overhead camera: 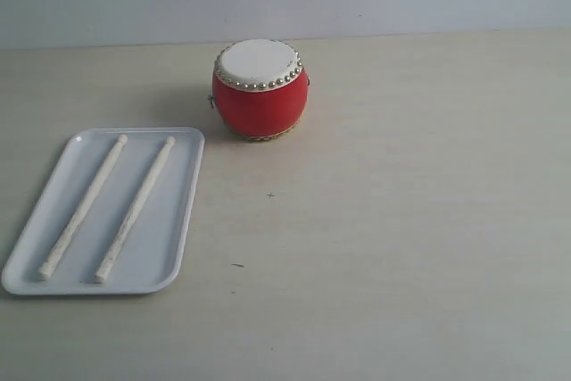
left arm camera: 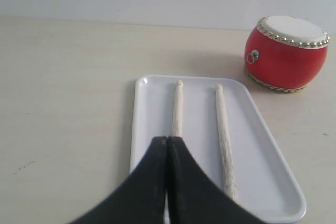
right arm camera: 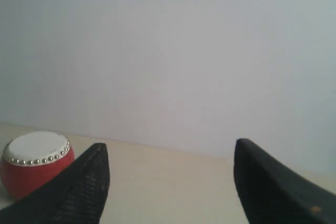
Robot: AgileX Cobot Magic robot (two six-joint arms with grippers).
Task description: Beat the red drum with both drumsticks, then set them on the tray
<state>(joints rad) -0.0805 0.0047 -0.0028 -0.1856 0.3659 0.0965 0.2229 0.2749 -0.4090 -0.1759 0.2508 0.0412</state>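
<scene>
Two drumsticks lie side by side on the tray (overhead camera: 186,220), roughly parallel and apart from each other, rounded tips toward the far short rim. They are the outer drumstick (overhead camera: 83,205) and the inner drumstick (overhead camera: 136,210), which lies on the drum's side. Neither arm shows in the exterior view. In the left wrist view, the left gripper (left arm camera: 167,139) has its dark fingers pressed flat together with nothing between them. They cover the near part of one stick, so only its tip half shows, and they hide part of the tray's near end. The fingers do not touch the tray.

The right gripper (right arm camera: 170,145) has its fingers spread wide and nothing between them. Its view is soft – mostly pale wall – and one finger hides part of the red drum (overhead camera: 260,100).

The drum stands upright beyond the tray's far right corner, apart from it, with a strip of bare table (overhead camera: 401,220) between them. The sticks' butt ends stop just short of the tray's near rim. The tray sits at the left front of the table, and open tabletop runs wide to the right of it and in front of the drum.
</scene>
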